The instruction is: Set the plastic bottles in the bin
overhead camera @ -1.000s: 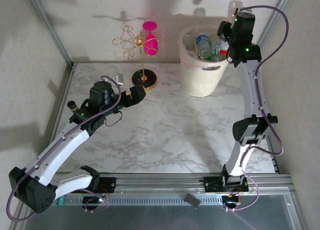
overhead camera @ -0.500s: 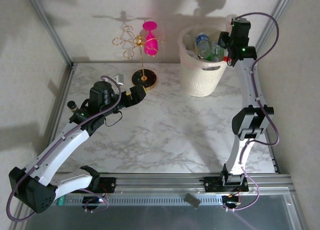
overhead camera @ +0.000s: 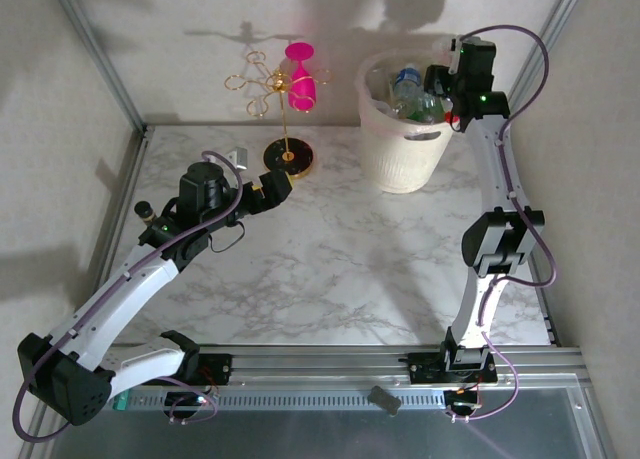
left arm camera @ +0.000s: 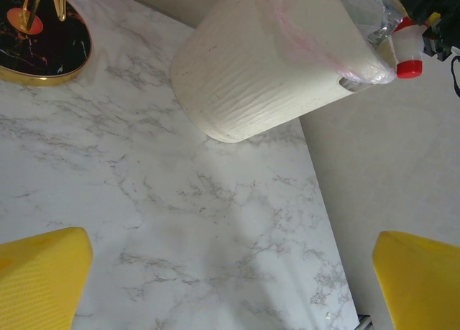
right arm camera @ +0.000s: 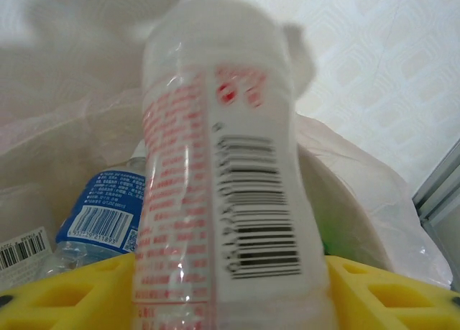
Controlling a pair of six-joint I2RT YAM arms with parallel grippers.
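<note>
The bin (overhead camera: 405, 159) is a cream-white bucket at the back right, with several plastic bottles (overhead camera: 408, 87) lying inside. My right gripper (overhead camera: 447, 91) hangs over its right rim. In the right wrist view a white bottle (right arm camera: 223, 165) with red print and a barcode fills the gap of that gripper (right arm camera: 230, 280). A yellow finger rests against each side, and the bottle looks smeared. Beneath it lie a blue-labelled bottle (right arm camera: 100, 208) and the bin's pale liner. The left wrist view catches the bin (left arm camera: 266, 71) and a red cap (left arm camera: 410, 69) by its rim. My left gripper (overhead camera: 283, 189) is open over bare marble.
A gold wire stand with a pink glass (overhead camera: 298, 74) rises from a black round base (overhead camera: 290, 157) left of the bin. A small grey-lidded object (overhead camera: 236, 157) sits beside my left arm. Metal frame posts and walls close in the table's back and sides.
My right gripper has come down and to the left, from behind the bin's right side to over its rim, carrying the bottle. The left arm has stayed still.
</note>
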